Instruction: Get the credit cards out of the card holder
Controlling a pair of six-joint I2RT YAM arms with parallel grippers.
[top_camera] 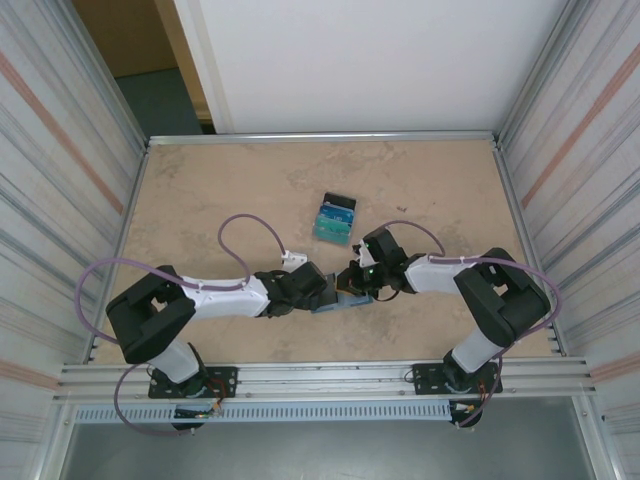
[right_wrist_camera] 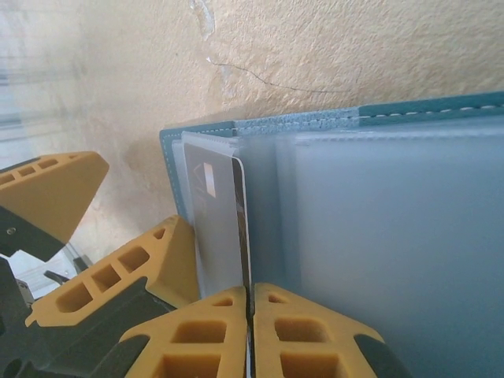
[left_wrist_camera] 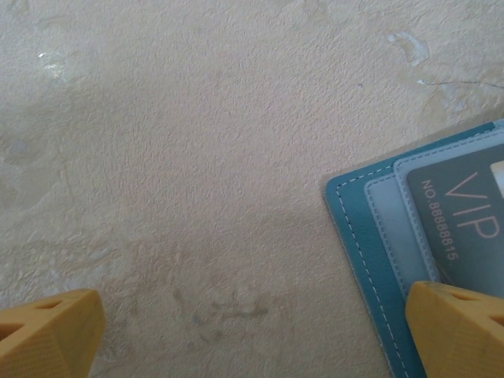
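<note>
The card holder (left_wrist_camera: 370, 260), a flat teal bifold with white stitching and frosted plastic pockets, lay open on the mottled beige table (left_wrist_camera: 197, 157), near the front between the two arms. One thin grey credit card (left_wrist_camera: 465, 228), round-cornered and printed VIP, sat in a pocket. The right gripper (right_wrist_camera: 250, 331) had two ribbed yellow fingers clamped on that card's edge. The left gripper (left_wrist_camera: 252, 339) held its two fingers wide apart, one over the holder.

table (top_camera: 200, 180): beige | on it: open card holder (left_wrist_camera: 356, 236); tray (top_camera: 335, 218) well apart
</note>
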